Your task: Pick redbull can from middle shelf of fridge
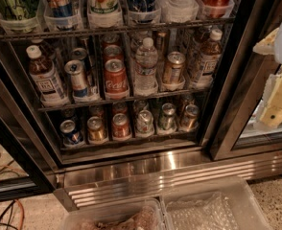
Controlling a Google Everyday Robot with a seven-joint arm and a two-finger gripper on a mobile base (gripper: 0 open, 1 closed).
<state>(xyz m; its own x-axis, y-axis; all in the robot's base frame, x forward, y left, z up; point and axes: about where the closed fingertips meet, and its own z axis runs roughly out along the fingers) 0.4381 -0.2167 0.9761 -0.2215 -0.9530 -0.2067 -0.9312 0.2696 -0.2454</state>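
Hand [274, 102] at rt edge, grip can't tell, redbull can [77, 78] well left, middle shelf [155, 95] front edge

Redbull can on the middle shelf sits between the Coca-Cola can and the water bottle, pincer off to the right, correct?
No. The camera view shows the redbull can between the white-capped brown bottle and the Coca-Cola can on the middle shelf; the pincer is off to the right, as you say.
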